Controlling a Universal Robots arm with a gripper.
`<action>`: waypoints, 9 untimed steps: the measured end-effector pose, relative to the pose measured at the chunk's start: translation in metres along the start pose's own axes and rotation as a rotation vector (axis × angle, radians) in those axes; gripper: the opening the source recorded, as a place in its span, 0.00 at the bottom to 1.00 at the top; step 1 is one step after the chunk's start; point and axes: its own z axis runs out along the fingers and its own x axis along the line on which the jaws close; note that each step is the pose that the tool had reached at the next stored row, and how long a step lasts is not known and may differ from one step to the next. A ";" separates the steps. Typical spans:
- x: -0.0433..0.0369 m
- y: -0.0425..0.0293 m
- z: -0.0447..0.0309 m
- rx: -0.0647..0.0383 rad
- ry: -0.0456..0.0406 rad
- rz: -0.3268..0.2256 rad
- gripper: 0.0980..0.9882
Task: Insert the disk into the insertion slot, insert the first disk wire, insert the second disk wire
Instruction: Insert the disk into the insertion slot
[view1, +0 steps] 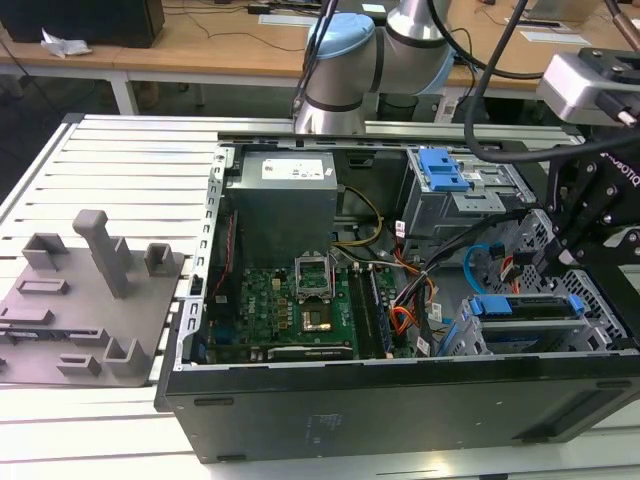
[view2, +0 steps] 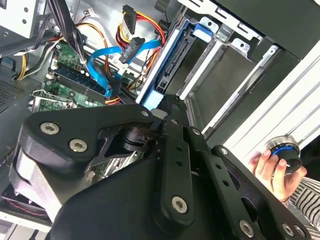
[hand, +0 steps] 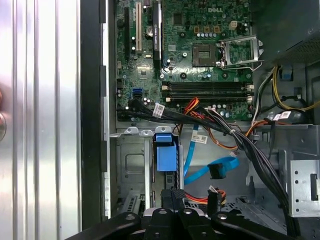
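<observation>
Gripper (hand: 172, 194) at the near end of the disk (view1: 525, 306), which sits in the insertion slot (hand: 131, 162); both wires are unplugged.

In the first wrist view the gripper's black links meet the end of the disk's blue carrier; it is shut there. Just beside it the first disk wire (hand: 212, 196) ends in a free black plug. Past that the second disk wire (hand: 200, 167) loops with its dark plug loose, apart from the disk. On the other side the cage wall runs close along the black case rim (hand: 92, 125), so the open room is on the cable side. Farther off lies the motherboard (hand: 200, 50). The second wrist view adds a person's hand (view2: 267, 167) on a blue-ringed knob (view2: 284, 150) outside the case. The exterior view adds the taller cage with a blue latch (view1: 440, 170) and a grey fixture plate (view1: 85, 300) on the slatted table (view1: 130, 150).
</observation>
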 end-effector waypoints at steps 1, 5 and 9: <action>0.0000 0.0000 0.0012 0.000 0.0000 0.000 0.01; 0.0000 -0.0004 0.0061 0.000 -0.0001 0.000 0.01; -0.0001 -0.0007 0.0109 0.000 -0.0001 0.000 0.01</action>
